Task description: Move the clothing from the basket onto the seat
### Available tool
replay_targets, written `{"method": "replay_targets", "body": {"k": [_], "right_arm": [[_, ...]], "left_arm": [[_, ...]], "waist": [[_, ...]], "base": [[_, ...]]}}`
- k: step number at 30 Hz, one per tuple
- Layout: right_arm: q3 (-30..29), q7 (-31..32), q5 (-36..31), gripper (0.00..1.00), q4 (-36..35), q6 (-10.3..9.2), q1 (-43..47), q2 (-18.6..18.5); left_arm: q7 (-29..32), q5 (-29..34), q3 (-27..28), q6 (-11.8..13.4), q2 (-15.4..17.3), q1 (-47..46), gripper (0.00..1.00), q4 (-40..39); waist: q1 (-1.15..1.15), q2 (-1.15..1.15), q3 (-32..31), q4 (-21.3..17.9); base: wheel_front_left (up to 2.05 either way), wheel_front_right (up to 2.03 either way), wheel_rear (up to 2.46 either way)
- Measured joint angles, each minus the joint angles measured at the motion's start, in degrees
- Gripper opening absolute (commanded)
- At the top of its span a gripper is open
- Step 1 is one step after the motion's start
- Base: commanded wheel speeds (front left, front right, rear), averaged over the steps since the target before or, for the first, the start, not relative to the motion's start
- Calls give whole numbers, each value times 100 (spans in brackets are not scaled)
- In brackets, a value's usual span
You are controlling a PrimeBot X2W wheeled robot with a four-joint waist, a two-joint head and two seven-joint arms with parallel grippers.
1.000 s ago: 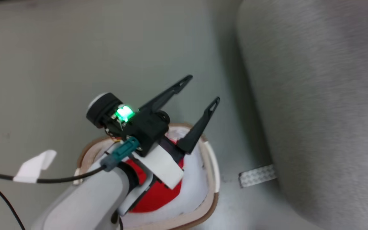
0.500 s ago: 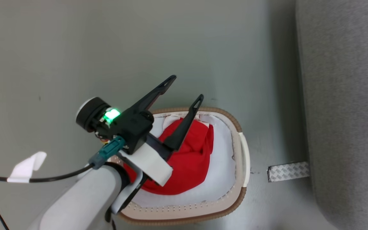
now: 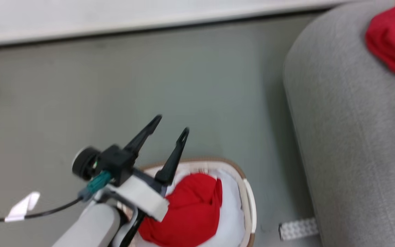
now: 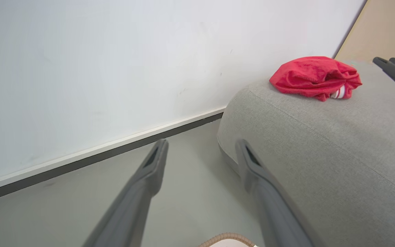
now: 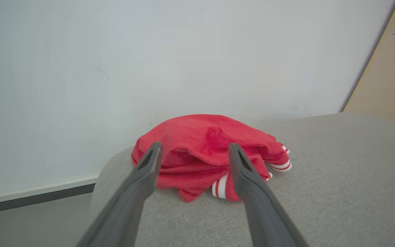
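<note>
While the grey seat (image 3: 348, 137) bears one red garment (image 5: 214, 135), the basket (image 3: 249, 202) beside it holds a second garment (image 3: 190, 209).
Crumpled near the seat's rounded corner, the first garment lies free; over the seat the right gripper (image 5: 194, 146) stands with fingers apart, empty, and off the seat's side the left gripper (image 3: 171, 125) is likewise spread, empty.

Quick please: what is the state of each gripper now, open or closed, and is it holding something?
Left gripper: open, holding nothing, by the basket.
Right gripper: open, holding nothing; the red garment lies on the seat.
</note>
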Motion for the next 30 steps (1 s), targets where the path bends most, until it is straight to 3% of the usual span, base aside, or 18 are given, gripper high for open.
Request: {"method": "replay_targets", "body": {"k": [9, 16, 21, 30], "right_arm": [[1145, 0, 911, 100, -911, 0, 1734, 4], [1669, 0, 1241, 100, -1270, 0, 2664, 3], [2008, 0, 1128, 100, -1300, 0, 3140, 5], [2334, 0, 901, 100, -1449, 0, 3650, 9]], "left_arm": [[-699, -375, 510, 430, -26, 1168, 100, 547], [-791, -366, 927, 486, -71, 1997, 100, 778], [-795, -160, 1384, 352, -327, 2442, 100, 588], [-799, 519, 2450, -414, -935, 3252, 100, 527]], "waist": [[-1, 0, -1289, 264], [-1, 0, -2030, 611], [-1, 0, -2345, 759], [0, 0, -2764, 892]], "base": [[0, 0, 0], [0, 0, 0], [0, 0, 0], [0, 0, 0]]}}
